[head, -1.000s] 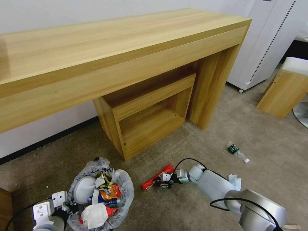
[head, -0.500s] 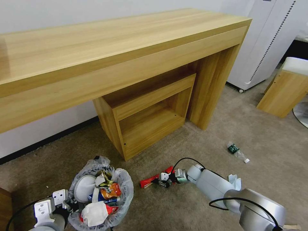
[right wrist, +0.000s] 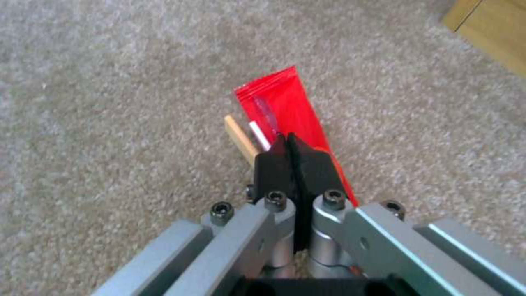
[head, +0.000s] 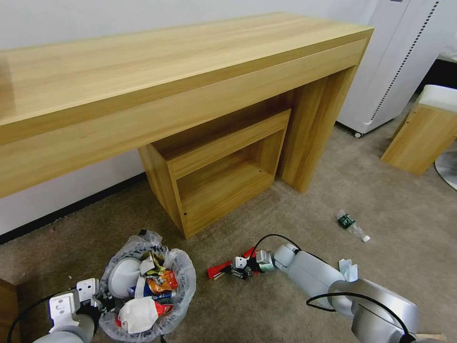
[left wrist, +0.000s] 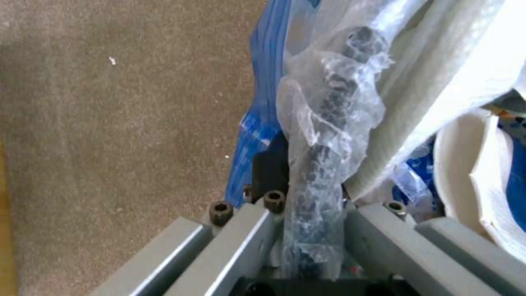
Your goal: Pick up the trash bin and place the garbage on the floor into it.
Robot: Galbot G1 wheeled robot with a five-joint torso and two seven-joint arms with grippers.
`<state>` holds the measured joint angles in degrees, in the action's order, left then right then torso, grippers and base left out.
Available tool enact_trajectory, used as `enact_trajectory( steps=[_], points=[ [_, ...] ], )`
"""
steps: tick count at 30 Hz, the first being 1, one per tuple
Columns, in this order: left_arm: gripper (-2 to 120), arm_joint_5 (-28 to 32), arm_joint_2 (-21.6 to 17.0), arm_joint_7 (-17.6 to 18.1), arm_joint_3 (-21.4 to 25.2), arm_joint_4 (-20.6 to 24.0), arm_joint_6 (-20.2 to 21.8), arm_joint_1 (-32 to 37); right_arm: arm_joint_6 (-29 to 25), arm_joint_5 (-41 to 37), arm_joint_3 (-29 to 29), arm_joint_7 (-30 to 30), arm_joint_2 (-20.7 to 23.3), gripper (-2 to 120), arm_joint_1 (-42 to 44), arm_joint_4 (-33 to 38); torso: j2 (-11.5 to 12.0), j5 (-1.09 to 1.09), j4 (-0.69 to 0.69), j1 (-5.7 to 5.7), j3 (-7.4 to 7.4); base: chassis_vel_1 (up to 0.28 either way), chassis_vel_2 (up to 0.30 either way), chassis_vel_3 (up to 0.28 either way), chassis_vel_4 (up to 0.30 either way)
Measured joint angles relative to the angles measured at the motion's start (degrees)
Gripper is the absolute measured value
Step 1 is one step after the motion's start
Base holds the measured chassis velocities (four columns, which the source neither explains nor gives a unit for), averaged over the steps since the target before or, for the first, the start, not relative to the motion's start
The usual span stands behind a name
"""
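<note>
The right hand (head: 239, 269) is low over the floor (head: 266, 309), and its two black fingers (right wrist: 271, 168) are pressed tight together on the red wrapper (right wrist: 285, 111). A wooden stick (right wrist: 240, 135) lies right beside the wrapper. Over the last second this hand has slid a little toward the trash bin (head: 183, 293), and the wrapper has come along with it, so the grab looks good. The left hand (left wrist: 312, 230) is shut on the bin's dark rim and its crinkly bag, holding the bin low at the robot's left side. The bin is already quite full of garbage. A green-label bottle (head: 346, 221) and some white paper (head: 350, 270) still lie on the carpet, so more picking up is left.
</note>
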<state>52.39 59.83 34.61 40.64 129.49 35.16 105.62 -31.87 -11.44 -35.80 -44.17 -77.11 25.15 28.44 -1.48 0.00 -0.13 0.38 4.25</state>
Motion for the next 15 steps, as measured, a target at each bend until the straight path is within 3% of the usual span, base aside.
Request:
enact_trajectory(
  steps=[15],
  points=[
    [0, 0.0, 0.1, 0.7, -0.2, 0.5, 0.0, 0.5, 0.3, -5.1, 0.2, -0.8, 3.8, 0, 0.4, 7.5, 0.0, 0.01, 0.0, 0.0, 0.0, 0.0, 0.0, 0.0, 0.0]
  ],
)
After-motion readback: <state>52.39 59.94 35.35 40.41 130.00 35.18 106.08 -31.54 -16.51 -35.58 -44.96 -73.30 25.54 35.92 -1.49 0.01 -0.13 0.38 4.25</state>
